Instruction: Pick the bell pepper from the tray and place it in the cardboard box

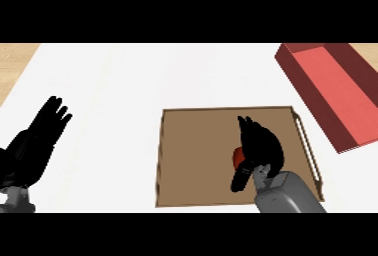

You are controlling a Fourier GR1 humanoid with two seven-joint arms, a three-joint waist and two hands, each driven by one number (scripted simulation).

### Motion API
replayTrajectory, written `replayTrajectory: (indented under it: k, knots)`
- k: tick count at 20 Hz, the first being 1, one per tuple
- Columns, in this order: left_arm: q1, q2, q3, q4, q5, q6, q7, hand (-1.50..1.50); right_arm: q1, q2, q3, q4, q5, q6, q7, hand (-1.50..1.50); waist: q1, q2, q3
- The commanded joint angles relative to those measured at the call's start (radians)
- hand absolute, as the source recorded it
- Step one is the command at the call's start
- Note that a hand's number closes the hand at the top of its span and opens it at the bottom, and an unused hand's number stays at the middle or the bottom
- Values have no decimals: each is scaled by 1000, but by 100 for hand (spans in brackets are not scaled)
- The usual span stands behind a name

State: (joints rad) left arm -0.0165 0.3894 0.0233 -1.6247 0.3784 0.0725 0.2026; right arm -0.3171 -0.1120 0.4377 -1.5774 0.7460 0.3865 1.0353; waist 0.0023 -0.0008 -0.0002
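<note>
A white counter top (148,80) fills nearly the whole view. It is flat and matt, and it runs from 12 o'clock down to 6 o'clock and out to the 3 o'clock edge. Between 10 and 11 o'clock its edge cuts slantwise across the corner. Beyond that edge lies a strip of pale tan wood-grain surface (15,57); whether it is floor or another top cannot be told. The light falls soft and even over the white.

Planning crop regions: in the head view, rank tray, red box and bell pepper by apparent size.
1. tray
2. red box, cut off at the right edge
3. bell pepper, mostly hidden under the right hand
</note>
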Motion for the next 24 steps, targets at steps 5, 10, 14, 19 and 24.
replayTrajectory:
  k: [5,10,14,19,24]
  knots:
    - [-63,-37,6,52,-54,-6,2,0,-14,36,-54,59,50,51,53,-150,-4,1,0]
    - [-16,-27,66,26,-13,-64,-1,0,28,35,-57,70,90,57,7,-150,-1,1,0]
    - [15,-35,84,-16,-39,-83,30,0,-26,62,-80,154,157,-27,-126,150,3,1,0]
    - [-29,-62,93,16,-73,-84,26,0,111,54,-12,65,234,-66,-156,150,-2,0,0]
    - [3,-119,98,13,-116,-96,-4,0,35,41,-112,14,210,79,-169,150,-1,0,0]
